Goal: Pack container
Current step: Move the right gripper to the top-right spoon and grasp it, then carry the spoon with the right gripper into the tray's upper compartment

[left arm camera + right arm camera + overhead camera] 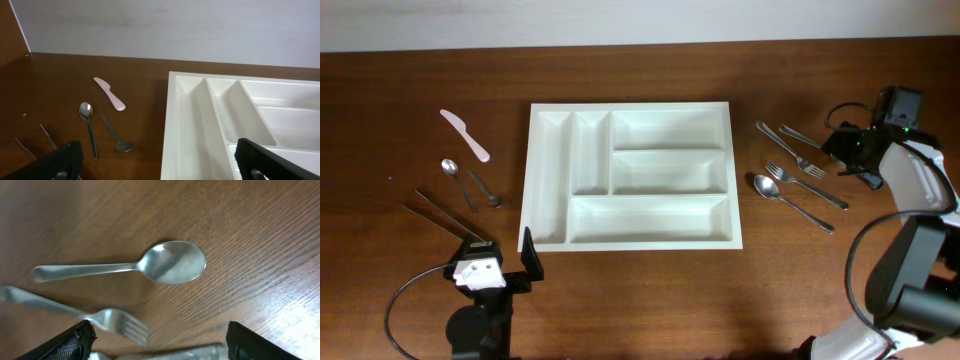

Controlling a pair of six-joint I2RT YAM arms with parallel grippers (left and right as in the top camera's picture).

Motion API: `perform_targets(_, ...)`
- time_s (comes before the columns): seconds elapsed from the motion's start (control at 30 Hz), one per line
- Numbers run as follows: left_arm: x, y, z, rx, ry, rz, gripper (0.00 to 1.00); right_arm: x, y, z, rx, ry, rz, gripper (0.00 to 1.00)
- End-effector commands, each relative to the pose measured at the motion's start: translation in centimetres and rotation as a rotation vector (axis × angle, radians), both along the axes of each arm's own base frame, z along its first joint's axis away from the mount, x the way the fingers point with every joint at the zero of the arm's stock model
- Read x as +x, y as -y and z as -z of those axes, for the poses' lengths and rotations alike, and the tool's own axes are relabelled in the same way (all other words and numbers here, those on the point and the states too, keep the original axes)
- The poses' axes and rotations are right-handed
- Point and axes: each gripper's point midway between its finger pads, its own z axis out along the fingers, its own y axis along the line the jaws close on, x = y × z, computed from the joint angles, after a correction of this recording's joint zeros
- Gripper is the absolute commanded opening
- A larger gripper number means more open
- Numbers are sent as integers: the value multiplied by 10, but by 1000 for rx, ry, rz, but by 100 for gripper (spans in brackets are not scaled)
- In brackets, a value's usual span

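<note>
The white five-compartment container [527, 200] lies mid-table with nothing in it, and its left side shows in the left wrist view [172, 125]. My left gripper [502, 252] is open and empty, just off the container's front left corner; in its own view [155, 167] the jaws straddle the container's left rim. My right gripper [842, 158] is open and empty, low over the cutlery to the right of the container. Its own view [157, 342] shows a large spoon [172, 262], a fork [117, 322] and a blurred metal utensil [165, 354] between the jaws.
Right of the container lie two forks [790, 143] [805, 183] and the large spoon [790, 200]. To its left lie a pink plastic knife [465, 134], a small spoon [453, 176], a second small utensil [485, 190] and long thin metal pieces [445, 215].
</note>
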Motion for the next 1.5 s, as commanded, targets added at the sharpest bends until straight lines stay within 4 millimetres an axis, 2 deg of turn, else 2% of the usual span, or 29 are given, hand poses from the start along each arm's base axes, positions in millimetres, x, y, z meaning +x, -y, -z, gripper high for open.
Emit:
perform_targets(0.0, 0, 0, 1, 10, 3, 5, 99, -4, 25, 20, 4, -25, 86, 86)
perform_targets(0.13, 0, 0, 1, 11, 3, 5, 99, -7, 41, 36, 41, -24, 119, 86)
perform_targets(0.33, 0, 0, 1, 11, 3, 5, 99, 2, 50, 41, 85, 32, 106, 85)
perform_targets(0.5, 0, 0, 1, 11, 3, 5, 99, 15, 42, 45, 101, 68, 36, 84)
perform_targets(0.63, 0, 0, 1, 11, 3, 5, 99, 31, 26, 50, 185, 134, -47, 81)
perform_targets(0.87, 0, 0, 1, 10, 3, 5, 99, 33, 15, 71, 265, 126, -53, 81)
perform_targets(1.03, 0, 0, 1, 10, 3, 5, 99, 40, 7, 67, 305, 166, -90, 79)
perform_targets(1.27, 0, 0, 1, 11, 3, 5, 99, 44, 6, 64, 308, 184, -99, 62)
perform_targets(1.47, 0, 0, 1, 10, 3, 5, 99, 44, 6, 64, 308, 185, -100, 34)
